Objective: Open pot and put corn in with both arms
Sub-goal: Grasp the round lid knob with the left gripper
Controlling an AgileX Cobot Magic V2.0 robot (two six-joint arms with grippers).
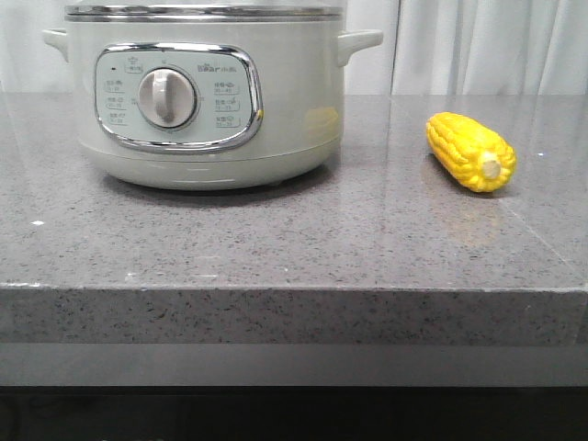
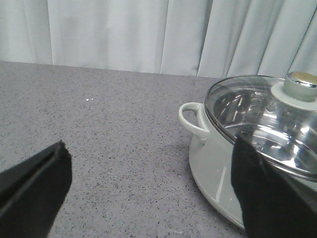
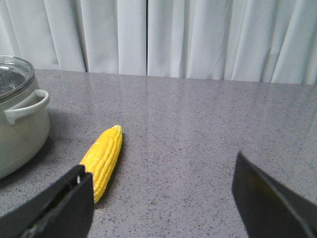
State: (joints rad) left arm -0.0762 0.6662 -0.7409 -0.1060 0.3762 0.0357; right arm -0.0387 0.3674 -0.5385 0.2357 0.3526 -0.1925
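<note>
Pot [image 1: 207, 92] lidded on counter [image 1: 294, 248]; corn [image 1: 469, 152] on the counter to its right, apart.
Glass lid [image 2: 262, 124] with knob [image 2: 301, 85] sits on the pot. Left gripper [image 2: 148, 191] is spread wide, holding nothing, beside the pot. Right gripper [image 3: 163, 198] is spread wide, holding nothing, near the corn [image 3: 103, 159].

front: low, close, table-edge level | wrists: forward, toward curtain | shared: pot [image 1: 207, 92], corn [image 1: 469, 152]

Glossy pale enamel-like pot [image 1: 294, 110] with chrome-trimmed panel [image 1: 177, 97] and clear glass lid [image 2: 262, 124]; speckled grey stone-look tabletop [image 1: 276, 248], polished; corn [image 1: 470, 152] shiny, bumpy.
</note>
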